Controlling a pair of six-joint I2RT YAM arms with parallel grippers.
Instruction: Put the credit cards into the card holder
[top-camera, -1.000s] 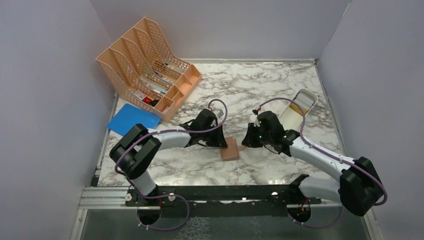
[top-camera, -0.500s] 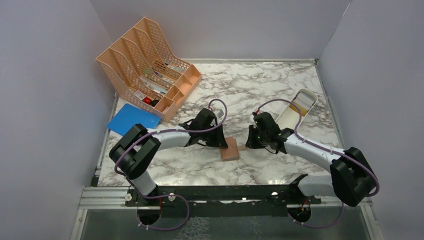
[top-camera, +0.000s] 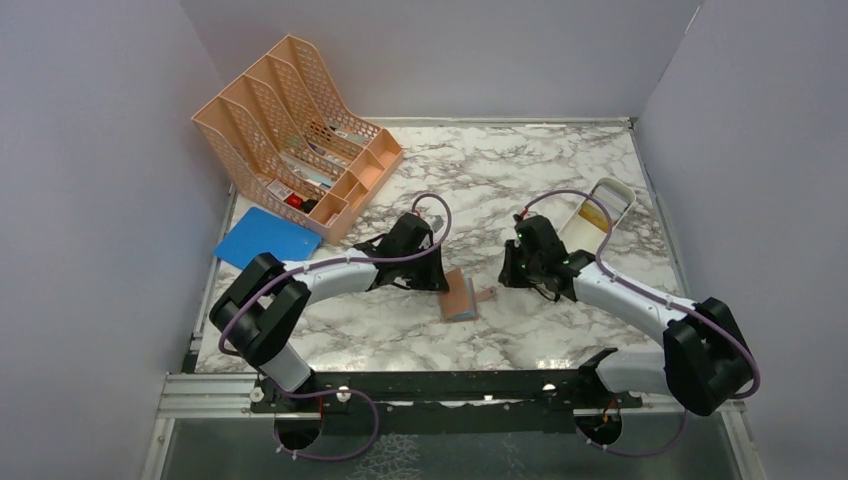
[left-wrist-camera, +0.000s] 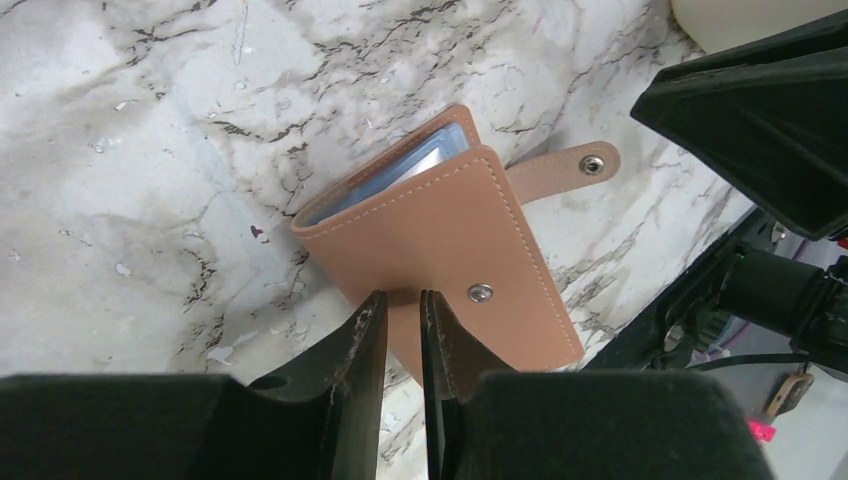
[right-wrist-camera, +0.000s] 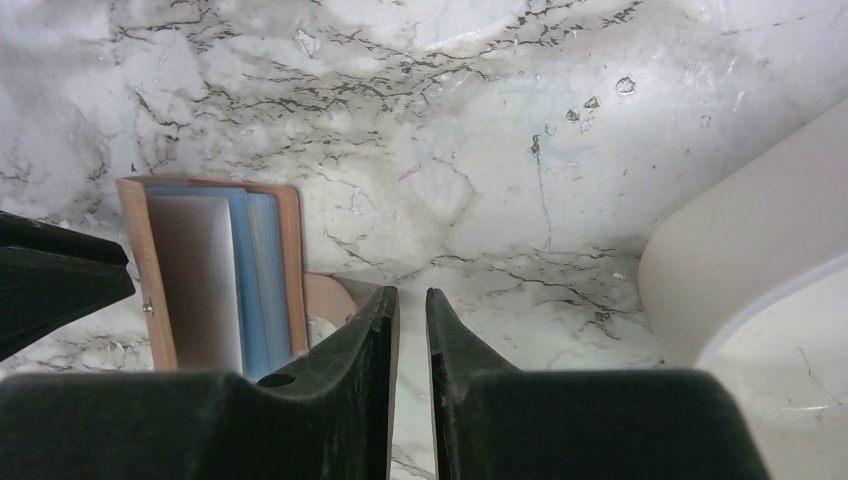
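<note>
Left gripper (left-wrist-camera: 402, 305) sits bottom centre of its own view, jaws drawn almost together right at the near edge of the small pinkish-tan leather-like folding card holder (left-wrist-camera: 440, 245). Whether they're nipping the cover or only touching it, I can't tell. That holder lies on the marble-patterned table (left-wrist-camera: 120, 150), dead centre of the overhead view between the two arms. Its cover is lifted a crack, so light blue lining and a whitish-grey panel peek out. Right gripper (right-wrist-camera: 410, 300), jaws nearly closed on nothing, hovers just beside the loose snap tab (left-wrist-camera: 565, 165). A yellowish card (top-camera: 592, 214), likely one of the credit cards, lies in the white oblong plastic tray (right-wrist-camera: 740, 250) toward the right. Now the danger: this wallet looks light and springy, so a nudge at the tab could skid it across the smooth marble. A weak hold could also let the cover flop shut before any card goes in. And those two grippers are close, so a careless reach risks a bump.
</note>
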